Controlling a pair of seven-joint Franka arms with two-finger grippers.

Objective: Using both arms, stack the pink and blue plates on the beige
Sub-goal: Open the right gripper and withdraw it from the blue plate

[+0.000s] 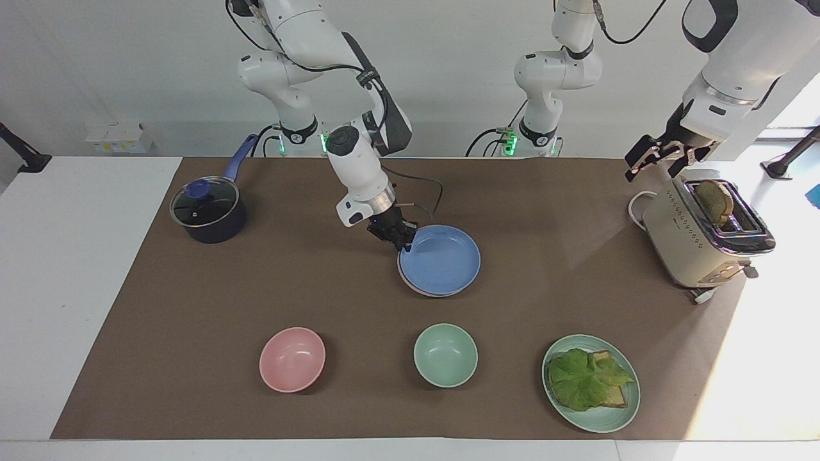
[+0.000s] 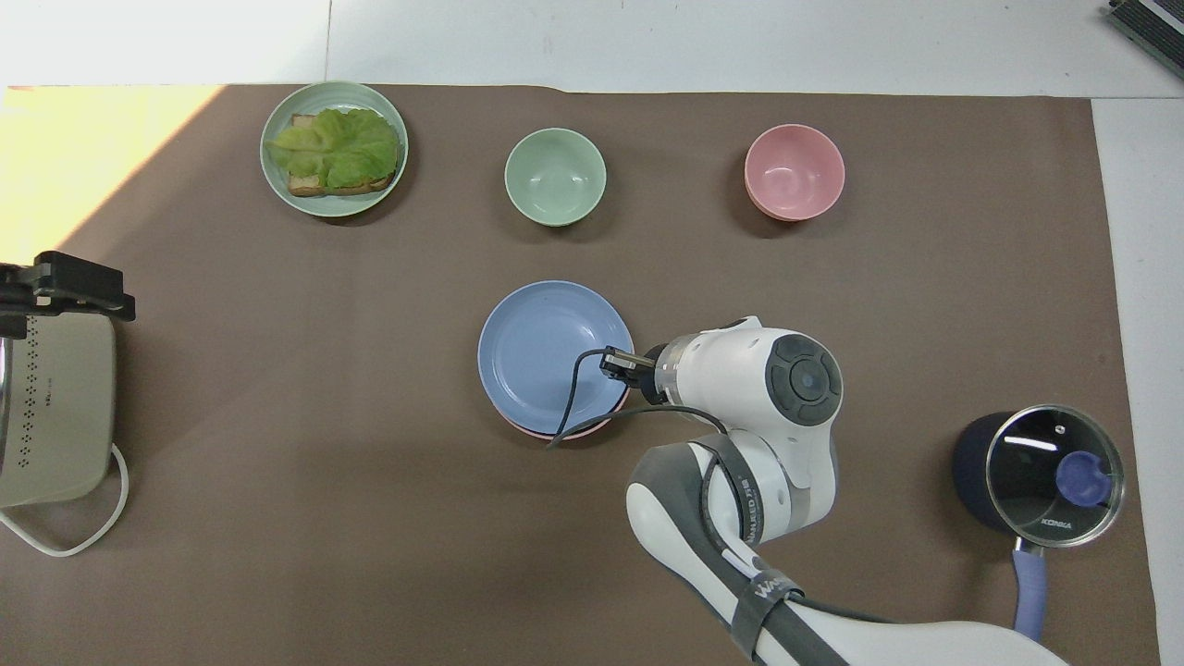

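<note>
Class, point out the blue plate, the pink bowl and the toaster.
blue plate (image 1: 442, 259): facing view, centre of its dish.
pink bowl (image 1: 292, 358): facing view, inside bottom.
toaster (image 1: 682, 240): facing view, perforated side wall.
</note>
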